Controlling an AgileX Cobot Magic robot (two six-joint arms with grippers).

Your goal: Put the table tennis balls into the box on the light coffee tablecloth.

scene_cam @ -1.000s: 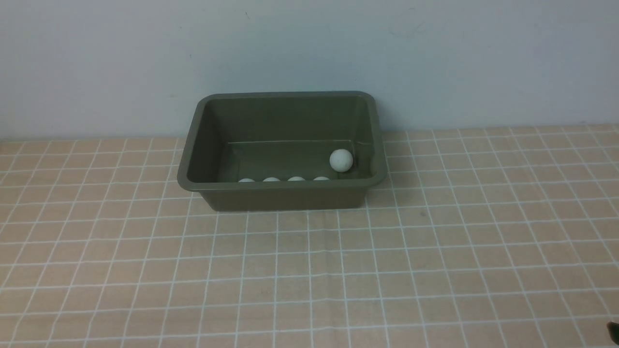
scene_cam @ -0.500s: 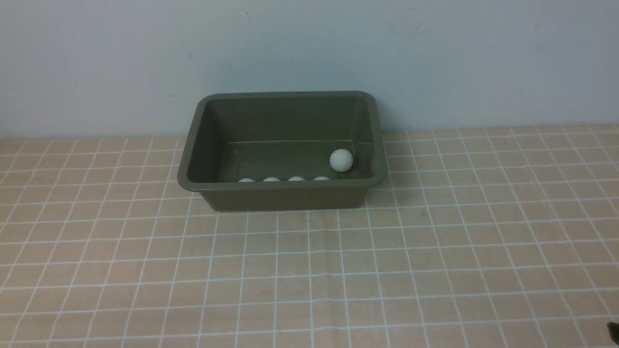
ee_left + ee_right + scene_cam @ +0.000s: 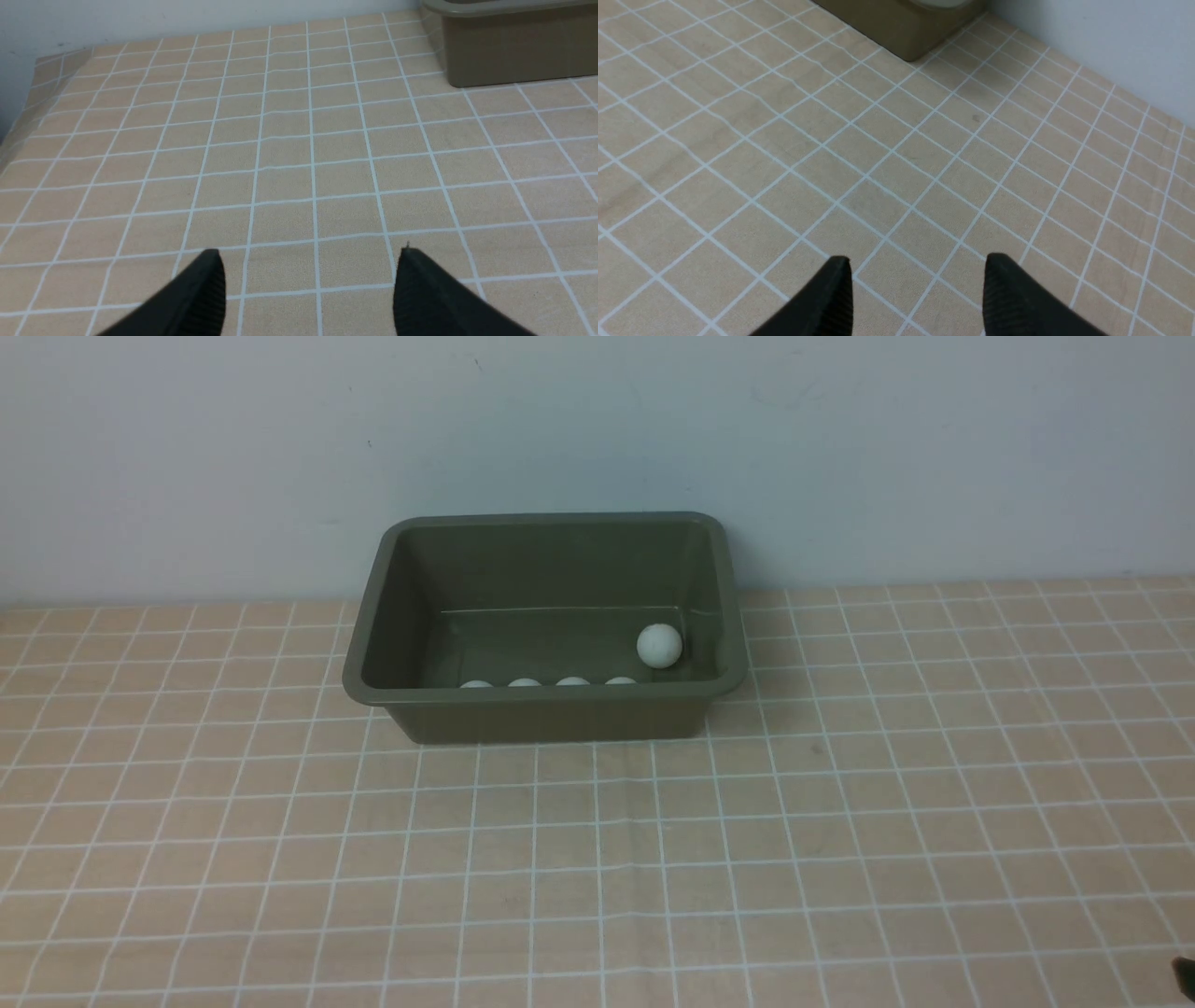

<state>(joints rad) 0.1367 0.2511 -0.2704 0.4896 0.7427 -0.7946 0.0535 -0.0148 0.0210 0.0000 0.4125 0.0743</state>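
A: So, where are the balls [image 3: 659,646] now?

B: In the box [image 3: 551,714], as far as the front view shows. One ball sits in full view near the box's right wall, and four more peek over the near rim in a row against the near wall. A sixth, if there is one, I cannot find; the near wall could hide it.

A: Why lined up like that?

B: My guess is they rolled across the floor of the box until the wall stopped them. Round things settle against whatever blocks them.

A: And the box itself?

B: It stands upright at the far middle of the tablecloth [image 3: 840,821], close to the back wall. No ball shows on the cloth in any view.

A: The grippers?

B: The left gripper [image 3: 310,280] has its jaws spread apart with nothing between them, over bare cloth, well apart from the box. The right gripper [image 3: 917,284] is the same: jaws parted, empty, the corner of the box far off. In the front view only a dark sliver shows at the bottom right edge.

A: So both are pulled back?

B: They appear to be parked near the robot, which fits a task that looks finished or nearly so.
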